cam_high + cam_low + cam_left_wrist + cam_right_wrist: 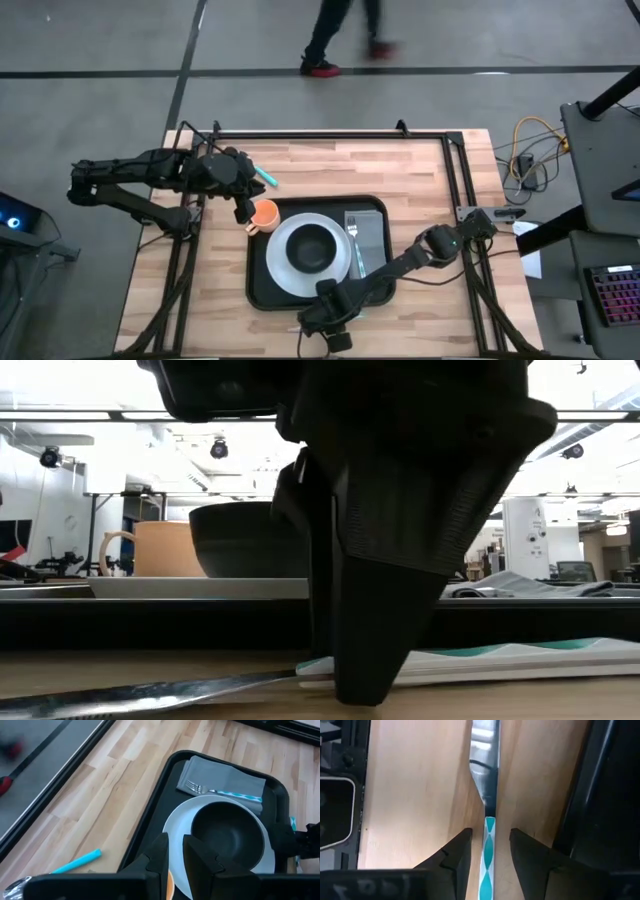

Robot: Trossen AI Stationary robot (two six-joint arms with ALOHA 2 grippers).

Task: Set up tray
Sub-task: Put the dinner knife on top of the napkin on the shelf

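Observation:
The black tray (pixel 262 285) lies at the table's middle. On it are a white plate (pixel 285 262) with a black bowl (pixel 313 246), and a grey napkin (pixel 368 245) with a fork (pixel 353 235). My left gripper (pixel 243 208) is at the tray's far left corner, shut and empty above an orange cup (pixel 266 214). My right gripper (pixel 490 834) is open near the table's near edge. It points down, with one finger on either side of a knife (pixel 487 780) with a teal-and-white handle (pixel 489 851). The knife lies flat on the wood in front of the tray. My left gripper (pixel 175 842) is shut on nothing, coming from above and from the table's left. The fingers (pixel 159 856) do not touch the cup. The cup stands upright (pixel 165 550) on the tray.
A teal-handled spoon (pixel 75 862) lies on the wood beyond the tray's far left corner. Black frame rails run along the table's left, right and far sides (pixel 330 133). A person's legs (pixel 340 40) move on the floor beyond the far edge. Cables hang at the right (pixel 525 150).

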